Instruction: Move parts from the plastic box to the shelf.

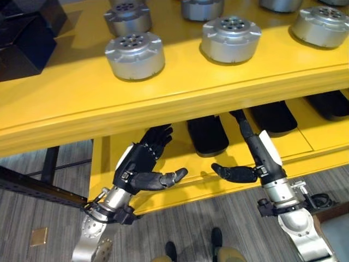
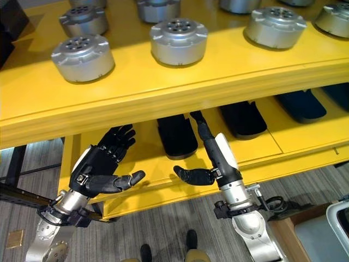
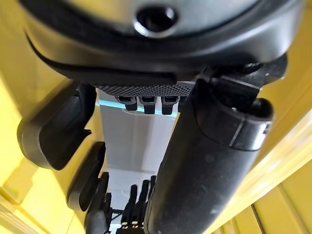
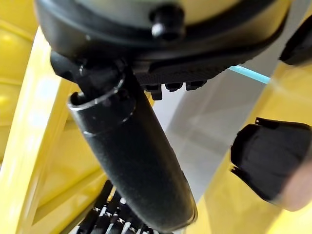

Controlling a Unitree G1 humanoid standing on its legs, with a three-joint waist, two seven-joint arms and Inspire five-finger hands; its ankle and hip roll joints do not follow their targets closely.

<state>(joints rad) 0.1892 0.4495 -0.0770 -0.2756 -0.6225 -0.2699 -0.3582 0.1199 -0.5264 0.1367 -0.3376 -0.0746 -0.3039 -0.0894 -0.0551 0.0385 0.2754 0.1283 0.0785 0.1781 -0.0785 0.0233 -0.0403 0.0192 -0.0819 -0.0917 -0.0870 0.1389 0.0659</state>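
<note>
Both hands reach under the yellow shelf (image 1: 163, 93) with straight, spread fingers, holding nothing. The left hand (image 1: 140, 164) and the right hand (image 1: 256, 158) point toward black pads (image 1: 208, 135) (dark flat pieces) on the lower level. The round silver parts (image 1: 134, 54) stand on the shelf top, above the fingers.

Matt silver metal parts (image 1: 134, 54) rest on a glossy yellow shelf (image 1: 65, 103).
</note>
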